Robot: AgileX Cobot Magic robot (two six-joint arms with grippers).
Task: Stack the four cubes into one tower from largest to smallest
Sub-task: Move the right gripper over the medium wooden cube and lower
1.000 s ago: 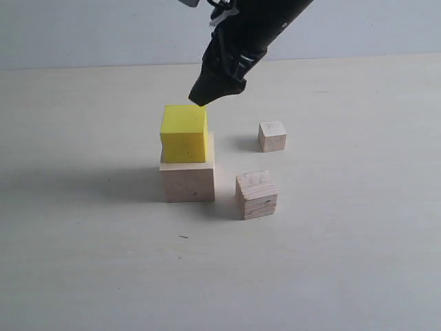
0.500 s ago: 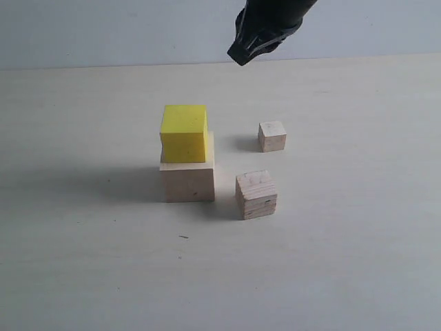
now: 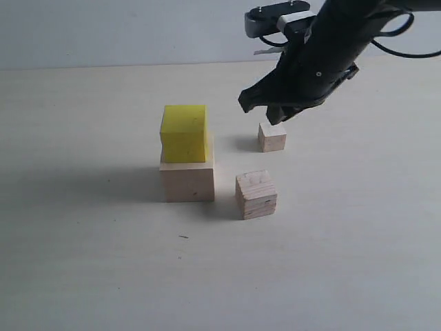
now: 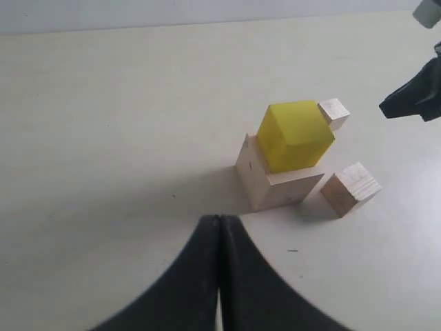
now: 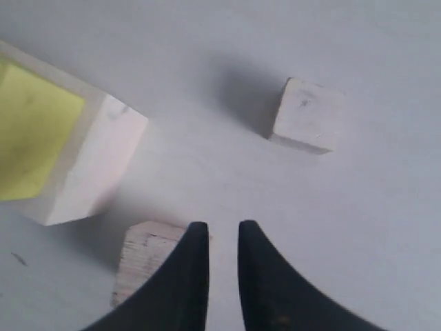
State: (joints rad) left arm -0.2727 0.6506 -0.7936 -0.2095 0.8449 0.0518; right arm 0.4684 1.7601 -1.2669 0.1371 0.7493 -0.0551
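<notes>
- The right gripper [image 3: 262, 110] hangs just above the small cube [image 3: 272, 136], touching nothing; its fingers are all but closed, with a thin slit between them, and we see nothing held
- The left gripper [image 4: 219, 219] is pressed closed and empty, well back from the cubes
- The yellow cube [image 3: 184, 132] sits on the big cube [image 3: 187, 182], set toward its left edge in the exterior view, so we reckon two levels are done
- The grainy cube [image 3: 256, 194] goes on next, we judge: it stands on the table [image 3: 83, 262] just right of the big cube, apart from it, on the camera side of the small cube
- From the right gripper it lies toward the camera and lower; the right arm is far nearer than the left
- It has no long axis, and the fingers must open wide to span it
</notes>
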